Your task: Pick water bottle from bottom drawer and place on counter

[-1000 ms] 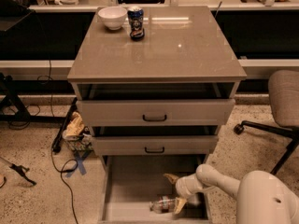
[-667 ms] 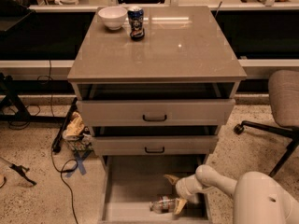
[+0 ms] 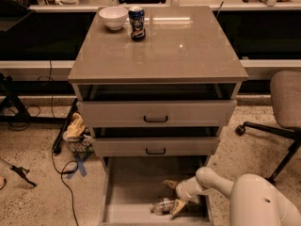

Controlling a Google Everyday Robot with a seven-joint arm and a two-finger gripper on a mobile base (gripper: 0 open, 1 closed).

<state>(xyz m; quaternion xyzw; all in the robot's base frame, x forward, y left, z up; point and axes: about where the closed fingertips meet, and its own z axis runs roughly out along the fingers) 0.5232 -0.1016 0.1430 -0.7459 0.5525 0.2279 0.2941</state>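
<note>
The water bottle [image 3: 162,206], small and clear with a pale label, lies on its side on the floor of the open bottom drawer [image 3: 127,192], near its front edge. My gripper [image 3: 173,195] reaches down into the drawer from the right on the white arm. Its two tan fingers [image 3: 170,183] are spread open. The lower finger lies right beside the bottle's right end, and that end is between the fingers. The glossy grey-beige counter [image 3: 188,55] tops the cabinet above.
A white bowl [image 3: 113,17] and a dark blue can [image 3: 137,23] stand at the counter's back left. Two grey drawers with black handles [image 3: 155,119] stick out slightly above the bottom drawer. An office chair [image 3: 284,107] stands to the right. Cables and a bag [image 3: 75,131] lie on the floor to the left.
</note>
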